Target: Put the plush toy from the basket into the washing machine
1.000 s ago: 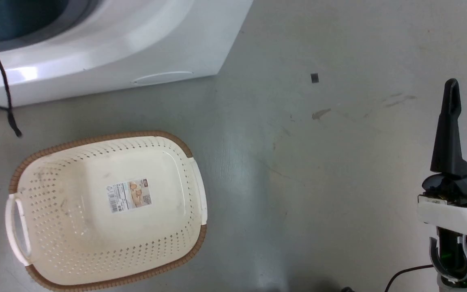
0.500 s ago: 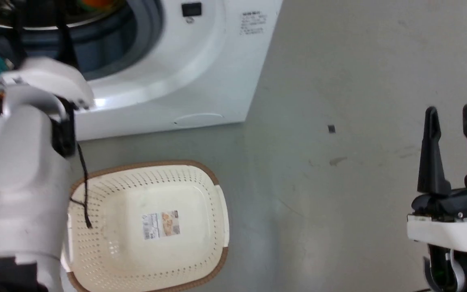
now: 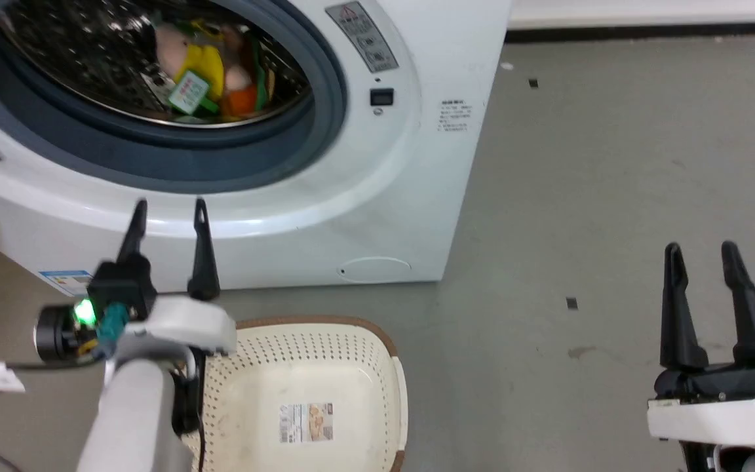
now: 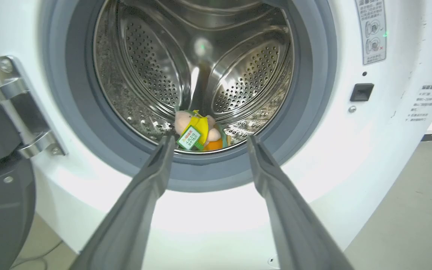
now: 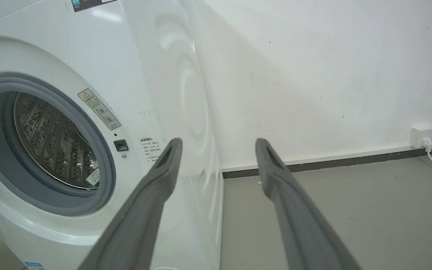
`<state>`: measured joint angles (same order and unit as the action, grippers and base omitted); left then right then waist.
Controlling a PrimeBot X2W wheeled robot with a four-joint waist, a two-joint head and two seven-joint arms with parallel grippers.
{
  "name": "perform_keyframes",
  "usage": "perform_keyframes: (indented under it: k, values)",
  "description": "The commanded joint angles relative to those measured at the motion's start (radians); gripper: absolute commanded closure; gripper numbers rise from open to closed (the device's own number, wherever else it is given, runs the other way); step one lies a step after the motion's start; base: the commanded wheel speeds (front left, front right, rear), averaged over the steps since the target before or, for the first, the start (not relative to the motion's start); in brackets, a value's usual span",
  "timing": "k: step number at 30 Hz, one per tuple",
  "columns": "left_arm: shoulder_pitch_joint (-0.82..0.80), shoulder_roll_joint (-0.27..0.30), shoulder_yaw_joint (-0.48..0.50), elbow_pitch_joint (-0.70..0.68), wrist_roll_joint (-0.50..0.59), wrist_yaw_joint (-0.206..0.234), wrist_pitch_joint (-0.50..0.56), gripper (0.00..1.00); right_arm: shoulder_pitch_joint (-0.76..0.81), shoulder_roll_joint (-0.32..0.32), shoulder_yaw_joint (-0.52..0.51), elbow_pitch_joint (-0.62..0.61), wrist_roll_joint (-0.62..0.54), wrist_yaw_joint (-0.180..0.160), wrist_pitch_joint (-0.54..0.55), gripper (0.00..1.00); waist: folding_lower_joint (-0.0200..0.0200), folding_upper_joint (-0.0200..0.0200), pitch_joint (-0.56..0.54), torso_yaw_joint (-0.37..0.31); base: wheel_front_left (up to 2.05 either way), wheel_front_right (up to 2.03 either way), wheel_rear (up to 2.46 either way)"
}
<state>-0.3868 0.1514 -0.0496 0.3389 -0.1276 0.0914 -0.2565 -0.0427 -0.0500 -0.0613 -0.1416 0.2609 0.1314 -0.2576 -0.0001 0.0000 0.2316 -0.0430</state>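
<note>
Plush toy lies in washing machine, basket just before it.

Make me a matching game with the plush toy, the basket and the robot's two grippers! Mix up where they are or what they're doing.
1 plush toy
2 basket
3 left gripper
4 right gripper

A open, over bare grey floor
B on the floor, paper label inside
C inside the steel drum
D open, aimed straight into the washing machine

Pairs: 1-C, 2-B, 3-D, 4-A

Grey floor: washing machine, basket standing on it.
</note>
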Motion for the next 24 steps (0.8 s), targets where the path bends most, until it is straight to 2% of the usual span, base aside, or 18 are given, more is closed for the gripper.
perform_keyframes:
  k: [1, 11, 24]
  values:
    - [0.022, -0.004, 0.002, -0.010, 0.007, 0.004, -0.005, 0.00, 0.016, 0.000, -0.001, 0.006, -0.008, -0.001, -0.004, 0.00, 0.0001, 0.0000, -0.038, 0.026, 0.00, 0.00, 0.00]
    - [0.243, -0.041, 0.008, -0.090, 0.040, -0.018, -0.005, 0.00, 0.104, 0.000, 0.005, 0.078, -0.031, -0.001, -0.004, 0.00, 0.0001, 0.0000, -0.171, 0.051, 0.00, 0.00, 0.00]
    - [0.352, -0.063, 0.023, -0.111, 0.057, -0.039, -0.005, 0.00, 0.165, 0.000, 0.009, 0.097, -0.039, -0.001, -0.004, 0.00, 0.0001, 0.0000, -0.239, 0.042, 0.00, 0.00, 0.00]
